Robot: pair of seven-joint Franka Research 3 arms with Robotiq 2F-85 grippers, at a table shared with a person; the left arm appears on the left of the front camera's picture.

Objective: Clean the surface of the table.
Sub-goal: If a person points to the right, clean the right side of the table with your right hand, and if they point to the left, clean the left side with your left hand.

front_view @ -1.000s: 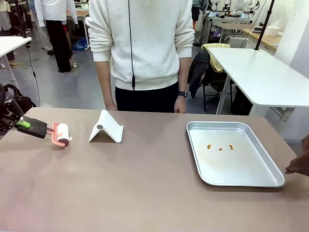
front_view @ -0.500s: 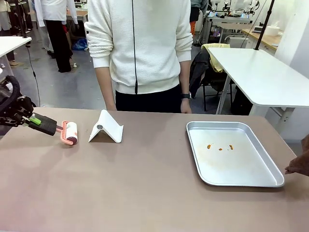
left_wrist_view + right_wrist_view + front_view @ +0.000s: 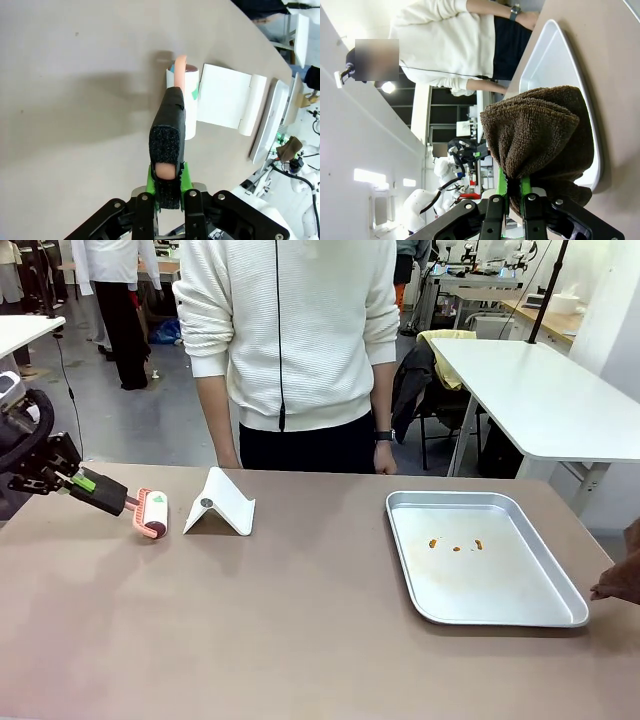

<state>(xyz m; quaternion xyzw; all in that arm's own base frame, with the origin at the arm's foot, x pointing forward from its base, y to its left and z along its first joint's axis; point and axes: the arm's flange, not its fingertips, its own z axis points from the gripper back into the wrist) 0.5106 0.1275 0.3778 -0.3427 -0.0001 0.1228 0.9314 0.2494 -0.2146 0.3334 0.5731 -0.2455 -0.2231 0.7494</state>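
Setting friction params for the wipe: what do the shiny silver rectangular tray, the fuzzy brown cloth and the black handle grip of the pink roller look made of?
Shiny silver rectangular tray: likely metal, aluminium or steel; satin sheen, rolled rim.
Fuzzy brown cloth: terry-type fabric, matte; looped pile shows.
Black handle grip of the pink roller: probably foam, matte; coarse porous end face.

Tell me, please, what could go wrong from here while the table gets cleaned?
The lint roller in the left claw sits right beside the white stand; rolling that way could shove it. The brown cloth in the right claw hangs by the tray; it might smear the tray's orange stains onto the table.
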